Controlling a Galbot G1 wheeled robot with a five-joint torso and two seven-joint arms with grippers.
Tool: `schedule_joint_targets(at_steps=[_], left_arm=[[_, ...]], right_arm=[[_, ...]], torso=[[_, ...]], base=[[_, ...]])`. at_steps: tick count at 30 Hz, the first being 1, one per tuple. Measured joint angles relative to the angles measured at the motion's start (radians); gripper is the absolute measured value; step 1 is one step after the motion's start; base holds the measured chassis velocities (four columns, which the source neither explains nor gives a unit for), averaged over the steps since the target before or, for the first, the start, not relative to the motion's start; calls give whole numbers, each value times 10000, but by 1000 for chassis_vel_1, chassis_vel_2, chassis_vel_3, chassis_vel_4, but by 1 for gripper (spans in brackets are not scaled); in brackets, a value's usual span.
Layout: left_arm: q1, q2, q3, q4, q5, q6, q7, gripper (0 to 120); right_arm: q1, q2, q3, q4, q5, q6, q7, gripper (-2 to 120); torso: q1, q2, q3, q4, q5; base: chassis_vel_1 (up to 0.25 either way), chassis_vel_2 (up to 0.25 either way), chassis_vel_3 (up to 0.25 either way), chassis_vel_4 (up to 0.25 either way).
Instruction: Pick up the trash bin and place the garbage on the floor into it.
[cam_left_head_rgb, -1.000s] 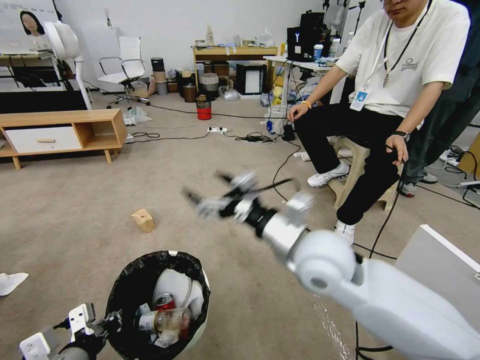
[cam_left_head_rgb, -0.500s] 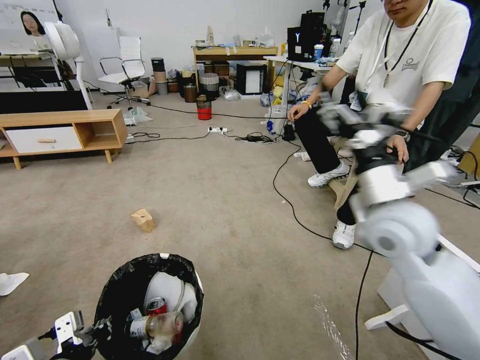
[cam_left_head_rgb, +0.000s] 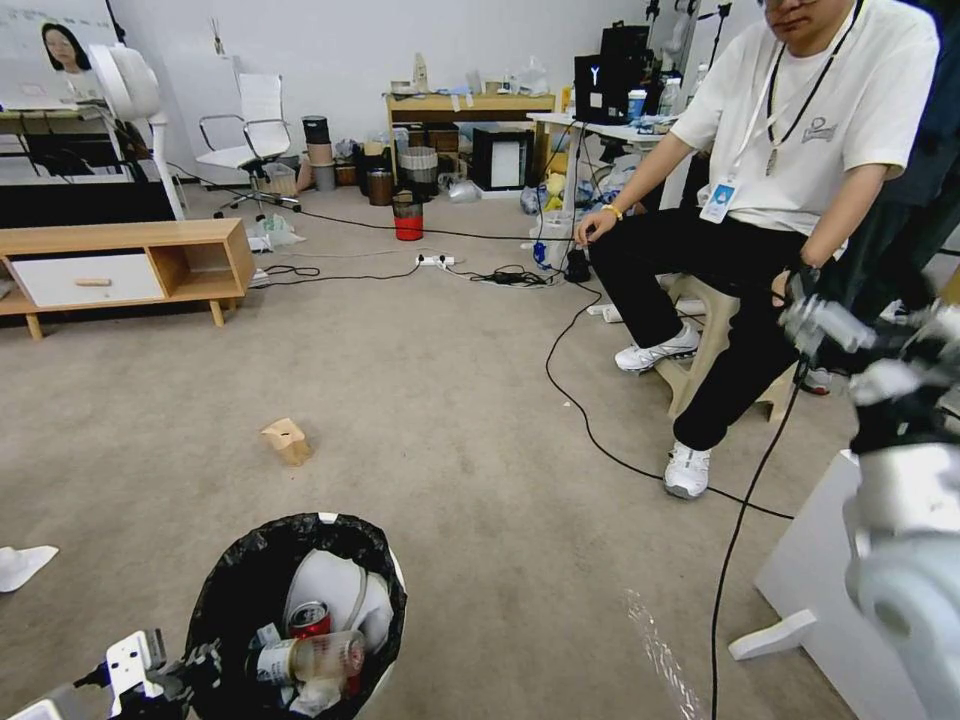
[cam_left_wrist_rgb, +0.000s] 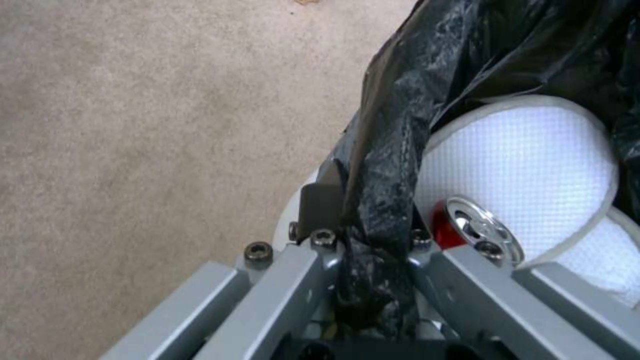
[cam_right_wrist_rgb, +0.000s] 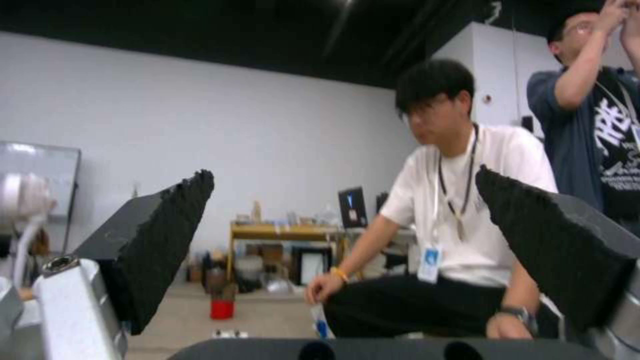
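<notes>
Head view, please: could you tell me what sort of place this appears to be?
Probably a robotics lab or workshop: carpeted floor crossed by black cables, a cluttered wooden desk, an office chair.

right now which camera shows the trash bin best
The head view: the whole trash bin with its contents, left tool at its rim. The left wrist view gives a close-up of the bag-covered rim pinched in that tool; the right wrist view faces the room.
</notes>
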Motion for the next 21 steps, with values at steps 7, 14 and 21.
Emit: schedule_joint_targets(at_steps=[7,14,21], left_arm=[[-29,-105,129,27,337,-97,130,2],[14,-109,170,1,360,-131,169,2],[16,-144,218,-17,377,-143,180,2]], right_arm=[[-875,777,-556,168,-1232,183,-38,100],[-1061,1114,-1189,-73,-1721,335,-52,100],[-1237,1519,-1635,-428,-2551,589,-127,100]], torso=[[0,-1,0,-2,0],[0,-1,1,0,-2],[0,-1,1,-1,-2]], base=[[0,0,0,0],[0,0,0,0],[0,0,0,0]])
